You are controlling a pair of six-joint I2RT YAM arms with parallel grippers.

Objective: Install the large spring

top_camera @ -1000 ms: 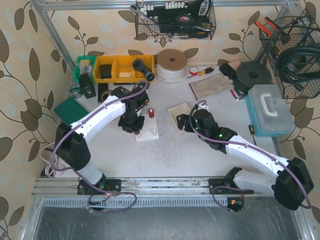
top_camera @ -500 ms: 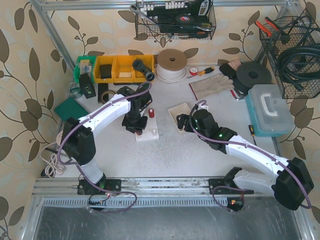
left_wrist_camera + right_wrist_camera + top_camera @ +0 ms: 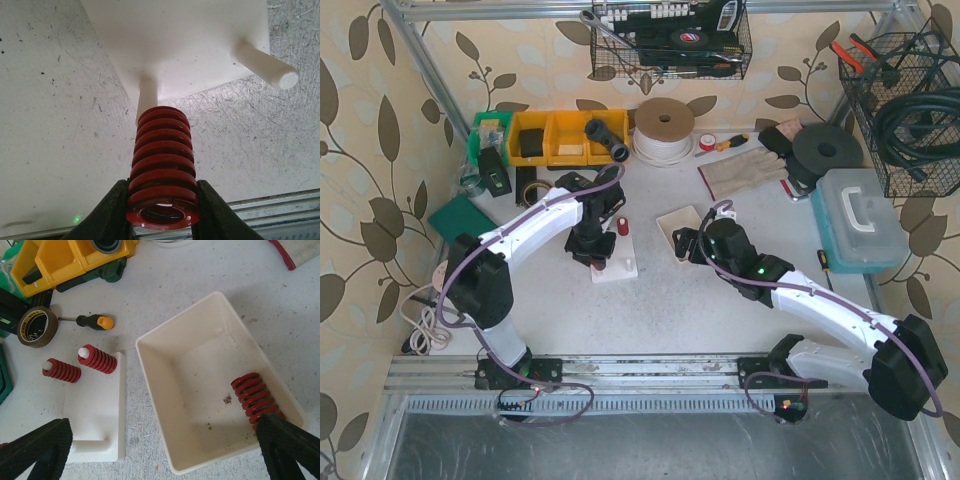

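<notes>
Left gripper (image 3: 162, 212) is gripping the red spring (image 3: 161, 150) over the white base plate (image 3: 175, 40)'s peg (image 3: 146, 95); any tilt is risking a coil snagging the tip.

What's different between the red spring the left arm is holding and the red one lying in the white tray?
The held spring is clamped in the left gripper's jaws, its far end at a white peg; the tray spring lies loose on its side in the tray. Both are red coils.

Beige wallpaper (image 3: 380, 150) patterned with brown leaves is surrounding a scuffed grey-white desk (image 3: 650, 310); wire baskets (image 3: 605, 62) are hanging from a metal frame (image 3: 500, 9) above.
</notes>
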